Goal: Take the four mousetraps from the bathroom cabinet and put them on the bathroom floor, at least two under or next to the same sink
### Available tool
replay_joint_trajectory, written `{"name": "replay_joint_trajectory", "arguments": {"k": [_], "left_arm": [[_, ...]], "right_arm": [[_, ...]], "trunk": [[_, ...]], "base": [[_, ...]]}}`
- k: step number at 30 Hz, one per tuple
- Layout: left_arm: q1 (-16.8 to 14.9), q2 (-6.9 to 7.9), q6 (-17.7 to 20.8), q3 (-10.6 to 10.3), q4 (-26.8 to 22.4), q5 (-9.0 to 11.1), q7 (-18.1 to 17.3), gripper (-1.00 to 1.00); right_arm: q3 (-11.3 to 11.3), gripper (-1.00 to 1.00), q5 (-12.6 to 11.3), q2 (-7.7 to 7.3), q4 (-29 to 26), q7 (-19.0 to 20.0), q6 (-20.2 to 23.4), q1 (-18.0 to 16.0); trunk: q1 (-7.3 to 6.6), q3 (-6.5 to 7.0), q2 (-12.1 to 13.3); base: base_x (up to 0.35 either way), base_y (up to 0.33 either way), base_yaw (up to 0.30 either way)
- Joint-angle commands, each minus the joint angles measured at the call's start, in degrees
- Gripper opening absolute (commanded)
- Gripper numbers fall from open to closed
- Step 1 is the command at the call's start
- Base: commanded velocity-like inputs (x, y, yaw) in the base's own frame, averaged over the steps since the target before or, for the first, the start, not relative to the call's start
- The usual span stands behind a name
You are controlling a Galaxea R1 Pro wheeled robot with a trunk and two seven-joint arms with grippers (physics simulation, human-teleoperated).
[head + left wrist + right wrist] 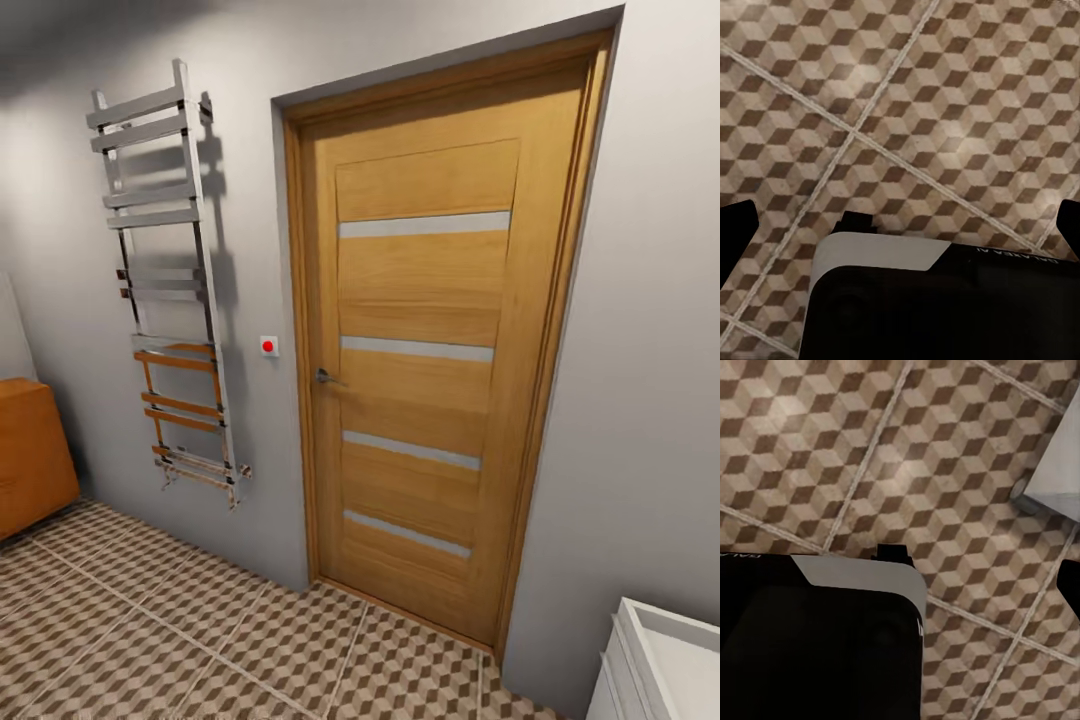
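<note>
From the head camera I am facing a closed wooden door (420,340) with four pale horizontal strips and a metal handle (325,377) on its left edge. To the left of the door a small white switch with a red dot (268,346) sits on the grey wall (640,380), and further left a chrome towel rail (165,285) hangs on that wall. At the far left edge I can see one end of the orange-brown cabinet (30,455), standing on the patterned floor (150,640). At the bottom right corner is a corner of the white sink (665,660), near me and well apart from the cabinet.

No mousetraps are visible to me in any camera, so I cannot place them relative to either arm.

The left wrist camera looks down on cube-patterned tiles (915,112) with pale grout lines, above a dark part of the robot's body with a pale band. The left gripper (900,217) has only dark finger tips at both side edges, so its fingers are spread wide, with nothing between them.

The right wrist camera looks at similar tiles (870,457), with a white box edge (1061,465) and a small round foot (1024,499) beside it. Only one dark tip of the right gripper (1071,585) shows, so I cannot tell its state.
</note>
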Motion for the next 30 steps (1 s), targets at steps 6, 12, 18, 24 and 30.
{"name": "replay_joint_trajectory", "arguments": {"k": [6, 12, 18, 24, 30], "left_arm": [[-0.1, -0.02, -0.2, -0.5, 0.1, 0.5, 0.1, 1.0], [-0.1, -0.01, -0.2, -0.5, 0.0, 0.5, 0.0, 1.0], [-0.1, -0.05, -0.1, -0.4, 0.0, 0.5, -0.2, 1.0], [-0.1, -0.09, -0.1, -0.4, 0.0, 0.5, -0.2, 1.0], [-0.1, -0.1, -0.1, -0.3, 0.0, 0.5, -0.2, 1.0]], "right_arm": [[-0.1, 1.0, 0.5, 0.01, 0.2, -0.3, -0.3, -0.1], [-0.1, 1.0, 0.5, 0.02, 0.2, -0.3, -0.3, -0.1], [-0.1, 1.0, 1.0, 0.05, 0.2, -0.3, -0.3, -0.1], [-0.1, 1.0, 2.2, 0.1, 0.2, -0.3, -0.3, -0.1], [-0.1, 1.0, 3.2, 0.27, 0.2, -0.4, -0.3, -0.1]], "trunk": [[0.0, -0.08, -0.1], [0.0, -0.08, -0.1], [0.0, -0.08, -0.1], [0.0, -0.08, -0.1], [0.0, -0.08, -0.1]], "base": [[0.0, 0.0, 0.285], [0.0, 0.0, 0.285], [0.0, 0.0, 0.285], [0.0, 0.0, 0.285], [0.0, 0.0, 0.285]]}}
